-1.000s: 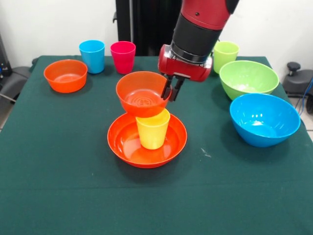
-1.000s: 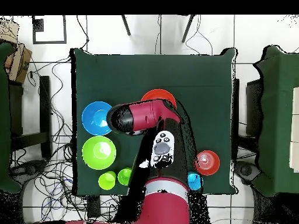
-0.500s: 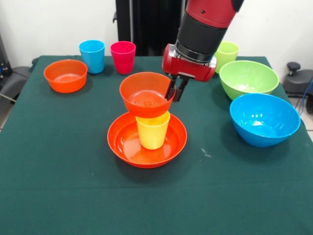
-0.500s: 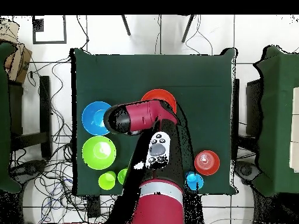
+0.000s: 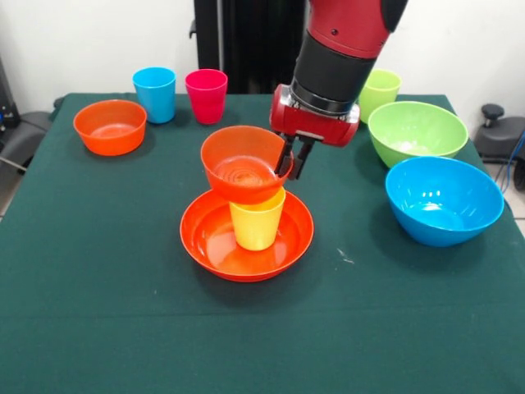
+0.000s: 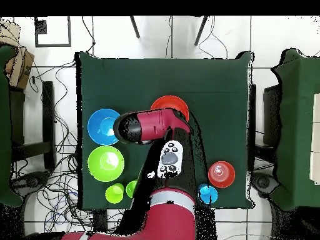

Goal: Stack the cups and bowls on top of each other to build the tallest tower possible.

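Note:
A wide orange bowl point(image 5: 205, 242) sits mid-table with a yellow cup point(image 5: 257, 223) standing in it. Right over that cup is a small orange bowl point(image 5: 242, 164), its base at the cup's top, and my gripper point(image 5: 291, 162) is shut on its right rim. A second small orange bowl point(image 5: 110, 125) lies at the far left. The sky blue cup point(image 5: 154, 93) and pink cup point(image 5: 206, 95) stand at the back, the light green cup point(image 5: 379, 89) at the back right. From overhead my arm point(image 6: 150, 125) hides the gripper and most of the wide orange bowl point(image 6: 170, 102).
A large lime green bowl point(image 5: 417, 131) and a large blue bowl point(image 5: 443, 199) take up the right side of the green table point(image 5: 98, 312). Overhead, the blue bowl point(image 6: 103, 125) and green bowl point(image 6: 105, 162) lie left of my arm.
The gripper carried the small orange bowl a little to the right, then lowered it onto the top of the yellow cup. Nothing else moved.

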Tool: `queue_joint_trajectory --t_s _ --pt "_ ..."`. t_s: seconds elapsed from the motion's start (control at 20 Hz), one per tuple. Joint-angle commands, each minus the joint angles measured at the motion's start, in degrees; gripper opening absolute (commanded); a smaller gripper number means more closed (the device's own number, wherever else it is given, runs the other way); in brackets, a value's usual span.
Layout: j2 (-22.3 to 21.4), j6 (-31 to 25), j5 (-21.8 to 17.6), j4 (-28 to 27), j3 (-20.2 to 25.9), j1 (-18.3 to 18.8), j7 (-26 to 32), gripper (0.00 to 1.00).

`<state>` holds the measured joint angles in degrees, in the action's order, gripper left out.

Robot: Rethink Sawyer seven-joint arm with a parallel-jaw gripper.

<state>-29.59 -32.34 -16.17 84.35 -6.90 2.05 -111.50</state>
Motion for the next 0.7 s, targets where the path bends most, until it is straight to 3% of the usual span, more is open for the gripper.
queue_joint_trajectory --t_s 0.05,0.7 --pt "3.0 4.0 1.9 -3.3 2.9 -1.2 -9.1 0.0" --pt "2.7 3.0 3.6 -3.3 1.7 -2.2 -8.2 0.0"
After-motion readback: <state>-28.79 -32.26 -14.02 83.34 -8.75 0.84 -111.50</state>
